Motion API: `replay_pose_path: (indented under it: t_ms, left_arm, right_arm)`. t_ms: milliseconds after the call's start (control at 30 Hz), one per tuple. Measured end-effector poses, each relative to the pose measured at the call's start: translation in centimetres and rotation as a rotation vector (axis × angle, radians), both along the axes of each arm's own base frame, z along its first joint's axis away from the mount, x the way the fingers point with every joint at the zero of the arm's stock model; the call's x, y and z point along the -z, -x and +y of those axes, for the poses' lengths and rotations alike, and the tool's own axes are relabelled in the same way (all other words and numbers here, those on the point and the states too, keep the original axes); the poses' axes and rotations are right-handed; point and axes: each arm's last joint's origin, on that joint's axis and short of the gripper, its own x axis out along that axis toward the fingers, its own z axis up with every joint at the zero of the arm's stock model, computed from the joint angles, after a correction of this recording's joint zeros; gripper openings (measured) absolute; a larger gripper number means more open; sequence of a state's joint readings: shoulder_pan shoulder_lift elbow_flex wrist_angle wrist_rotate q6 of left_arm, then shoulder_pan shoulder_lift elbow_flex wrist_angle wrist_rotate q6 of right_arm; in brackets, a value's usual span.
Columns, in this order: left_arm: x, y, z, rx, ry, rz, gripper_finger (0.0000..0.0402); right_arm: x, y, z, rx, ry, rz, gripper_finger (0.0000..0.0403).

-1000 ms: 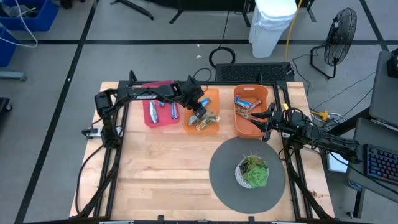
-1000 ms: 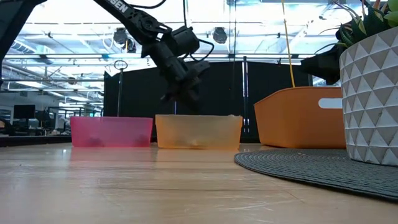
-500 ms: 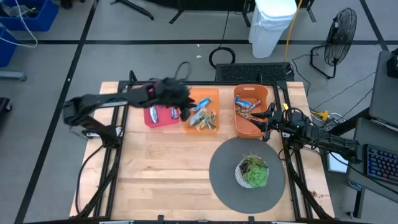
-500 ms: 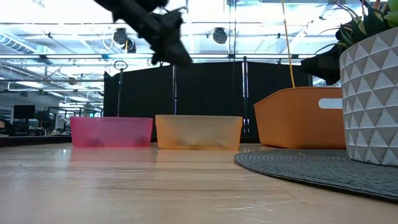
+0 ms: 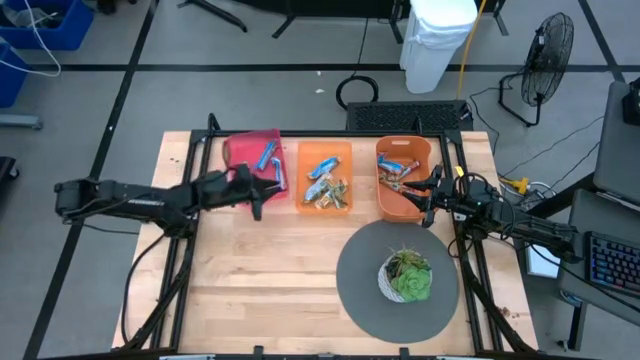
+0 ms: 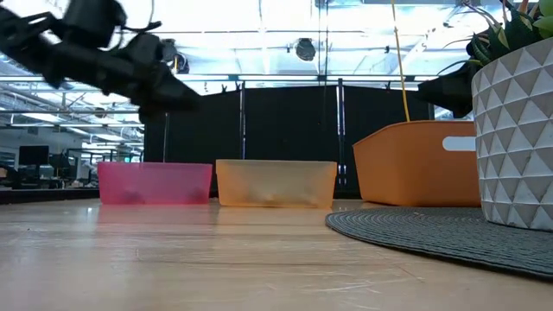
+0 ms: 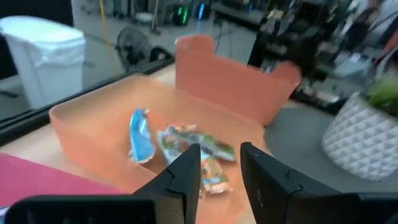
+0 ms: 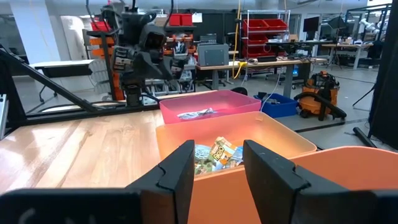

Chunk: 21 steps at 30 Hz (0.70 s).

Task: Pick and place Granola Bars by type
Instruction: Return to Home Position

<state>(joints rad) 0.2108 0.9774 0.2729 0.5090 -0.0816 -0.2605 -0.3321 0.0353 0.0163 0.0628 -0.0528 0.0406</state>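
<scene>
Three bins stand in a row at the table's far side. The pink bin [image 5: 240, 150] holds blue Granola Bars [image 5: 268, 155]. The light orange bin [image 5: 343, 150] holds a blue bar [image 7: 140, 134] and green-gold ones [image 7: 194, 147]. The darker orange bin [image 5: 415, 150] holds mixed bars [image 5: 398, 172]. My left gripper [image 5: 260, 190] hangs open and nearly level over the pink bin's near rim, with nothing between its fingers [image 7: 219, 158]. My right gripper [image 5: 432, 190] waits open over the darker orange bin's right wall.
A white faceted pot with a green plant [image 5: 407, 276] stands on a round grey mat [image 5: 360, 290] at the near right. The near left of the wooden table [image 5: 250, 280] is bare. Black frame rails [image 5: 190, 240] run along both sides.
My left gripper has drawn back from above the light orange bin toward the table's left edge, passing over the pink bin. It has tipped from pointing steeply down to nearly level. My right arm has kept still.
</scene>
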Motion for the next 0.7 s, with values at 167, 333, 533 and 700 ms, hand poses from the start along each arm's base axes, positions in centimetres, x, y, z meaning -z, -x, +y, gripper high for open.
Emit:
replay_pose_path:
  t_ms: [167, 333, 533, 700]
  left_arm:
    - [-0.1, 2.3, -1.3, 0.039, -0.029, -0.111, 0.0118]
    - [-0.5, 4.2, -1.9, 0.024, -0.08, -0.108, 0.0118]
    - [-0.3, 6.0, -2.5, -0.013, -0.075, -0.051, 0.0118]
    - [-0.3, 7.0, -2.9, -0.017, -0.098, -0.036, 0.0118]
  right_arm:
    - [0.0, 0.0, 0.0, 0.0, 0.0, 0.0, 0.0128]
    - [0.0, 0.0, 0.0, 0.0, 0.0, 0.0, 0.0128]
    - [0.0, 0.0, 0.0, 0.0, 0.0, 0.0, 0.0128]
    - [0.0, 0.0, 0.0, 0.0, 0.0, 0.0, 0.0128]
